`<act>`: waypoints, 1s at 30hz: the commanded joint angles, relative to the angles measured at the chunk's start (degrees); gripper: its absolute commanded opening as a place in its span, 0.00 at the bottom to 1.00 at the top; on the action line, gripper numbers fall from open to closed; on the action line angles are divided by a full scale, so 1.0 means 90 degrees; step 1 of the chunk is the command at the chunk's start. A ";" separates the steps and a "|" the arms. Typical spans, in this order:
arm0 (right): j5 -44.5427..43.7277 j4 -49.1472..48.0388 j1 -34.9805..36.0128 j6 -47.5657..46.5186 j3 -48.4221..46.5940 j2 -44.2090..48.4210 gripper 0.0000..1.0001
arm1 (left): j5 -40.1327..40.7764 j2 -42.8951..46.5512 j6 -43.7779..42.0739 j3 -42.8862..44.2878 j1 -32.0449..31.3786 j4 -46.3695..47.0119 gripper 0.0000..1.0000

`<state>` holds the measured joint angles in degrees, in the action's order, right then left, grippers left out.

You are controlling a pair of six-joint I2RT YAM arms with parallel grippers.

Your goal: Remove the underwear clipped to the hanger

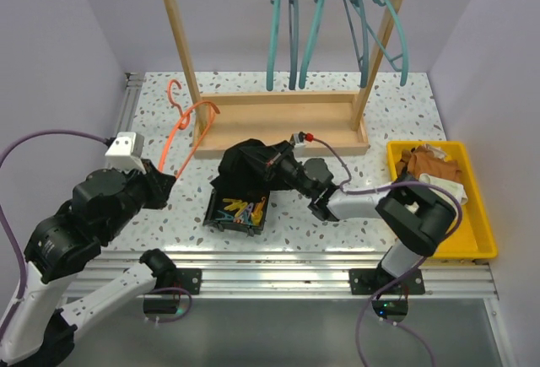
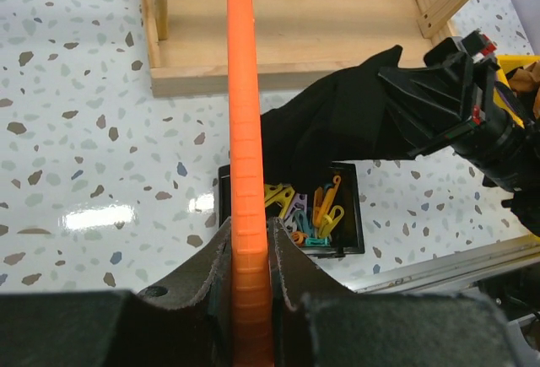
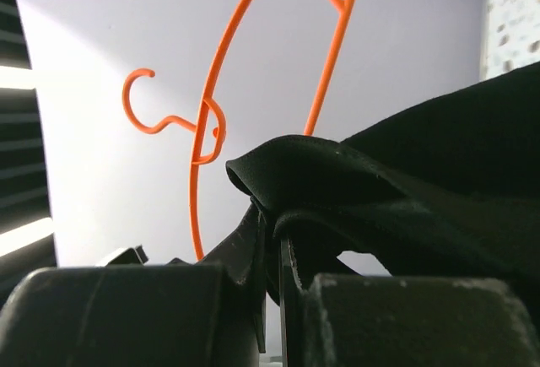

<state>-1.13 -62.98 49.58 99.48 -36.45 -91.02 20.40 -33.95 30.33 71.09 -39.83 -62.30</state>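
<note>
My left gripper (image 1: pixel 165 179) is shut on the lower bar of an orange hanger (image 1: pixel 191 121), which rises toward the wooden rack; in the left wrist view the bar (image 2: pixel 241 131) is pinched between the fingers (image 2: pixel 251 253). My right gripper (image 1: pixel 273 164) is shut on the black underwear (image 1: pixel 244 164), held bunched above a black box. In the right wrist view the black cloth (image 3: pixel 405 173) folds over the closed fingertips (image 3: pixel 272 230), with the hanger (image 3: pixel 209 122) behind it. The cloth also shows in the left wrist view (image 2: pixel 337 122), right of the bar. The cream-white brief (image 1: pixel 445 184) lies in the yellow tray.
A black box (image 1: pixel 239 212) of coloured clips sits under the black cloth. The wooden rack (image 1: pixel 278 122) with teal hangers (image 1: pixel 295 29) stands at the back. The yellow tray (image 1: pixel 485 219) at the right holds brown clothes (image 1: pixel 429 162).
</note>
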 commanded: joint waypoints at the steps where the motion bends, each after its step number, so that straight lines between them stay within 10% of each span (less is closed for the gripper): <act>1: 0.0758 -0.3291 -0.0011 0.0702 -0.0840 -0.0753 0.00 | 0.0155 -0.0182 -0.0283 0.0411 -0.0008 0.0506 0.00; 9: 0.1472 -0.1072 -0.0050 -0.0417 -0.1214 0.0727 0.00 | 0.0194 -0.0981 -0.0801 0.1280 -0.0008 0.0799 0.00; 21: 0.1151 0.8112 -0.0050 -0.3327 -0.1302 0.4760 0.00 | 0.0672 -0.3013 -0.1435 0.2803 -0.0008 0.1325 0.00; 30: 0.0809 1.0979 -0.0050 -0.3680 -0.1078 0.6870 0.00 | 0.0995 -0.3737 -0.2119 0.3615 0.0002 0.2965 0.00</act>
<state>8.84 21.98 49.43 69.65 -46.15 -31.99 26.55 -68.36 15.09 100.57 -39.83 -46.74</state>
